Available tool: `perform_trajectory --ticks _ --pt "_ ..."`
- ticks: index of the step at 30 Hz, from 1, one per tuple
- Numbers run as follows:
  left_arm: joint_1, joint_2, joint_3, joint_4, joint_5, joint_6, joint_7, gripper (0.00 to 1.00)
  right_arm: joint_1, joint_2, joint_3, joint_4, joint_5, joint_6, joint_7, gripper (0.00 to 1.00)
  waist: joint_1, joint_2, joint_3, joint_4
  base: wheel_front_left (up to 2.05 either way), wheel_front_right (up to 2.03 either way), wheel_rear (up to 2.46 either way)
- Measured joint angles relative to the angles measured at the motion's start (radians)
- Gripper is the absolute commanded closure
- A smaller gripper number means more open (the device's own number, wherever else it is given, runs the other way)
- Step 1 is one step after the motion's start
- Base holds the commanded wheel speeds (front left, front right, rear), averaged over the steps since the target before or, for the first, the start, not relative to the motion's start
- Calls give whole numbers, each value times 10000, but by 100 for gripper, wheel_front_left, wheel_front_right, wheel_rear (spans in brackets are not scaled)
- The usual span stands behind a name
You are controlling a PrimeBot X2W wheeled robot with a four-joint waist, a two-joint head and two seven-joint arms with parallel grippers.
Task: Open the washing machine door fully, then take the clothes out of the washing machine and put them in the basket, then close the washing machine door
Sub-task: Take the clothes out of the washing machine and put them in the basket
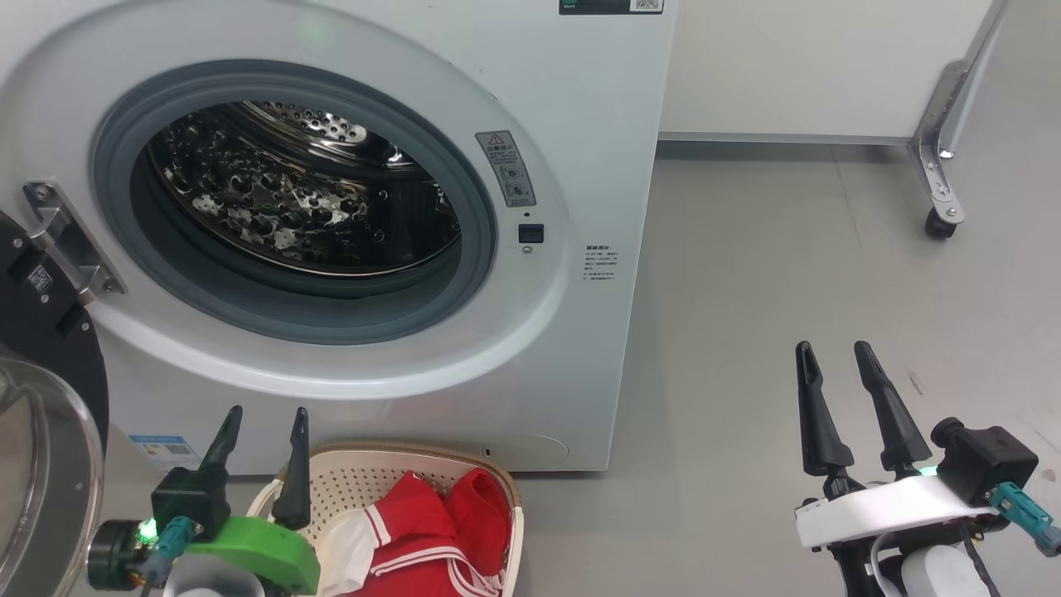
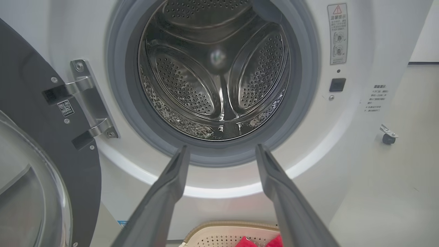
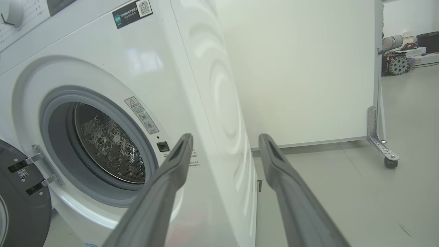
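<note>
Your left gripper [image 1: 268,410] is nearest you at the lower left, its two dark fingers spread apart and holding nothing; in the head view its right finger overlaps the left rim of the basket [image 1: 398,450]. The clothes [image 1: 439,522], red with white stripes and a white panel, lie heaped inside that basket, just right of and below the gripper's fingers. The basket stands on the floor [image 1: 746,332] close against the foot of the washing machine [image 1: 580,83], under the round opening. In the left wrist view the fingers point up at the drum [image 1: 307,199], which shows bare perforated steel and its paddles. The washing machine door [image 1: 50,348] is swung open to the left on its metal hinge; its black rim and glass bowl sit just left of the left gripper. Your right gripper [image 1: 832,345] is over the grey floor, well to the right of the machine and well apart from the basket; its fingers are parted and hold nothing.
</note>
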Motion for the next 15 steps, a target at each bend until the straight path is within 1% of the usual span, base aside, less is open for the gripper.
perform_trajectory --ticks 6,11,15 --pt "568 -36 -295 -368 -86 -180 0 0 233 -92 -111 -61 -104 0 0 0 0 0 -88 -149 0 0 0" --pt "738 -35 -322 -761 -150 -207 0 0 307 -86 -100 -54 -165 0 0 0 0 0 -119 -204 0 0 0" --pt "888 -35 -341 -1064 -150 -213 0 0 492 -79 -213 249 -284 -15 0 0 0 0 -149 -235 0 0 0"
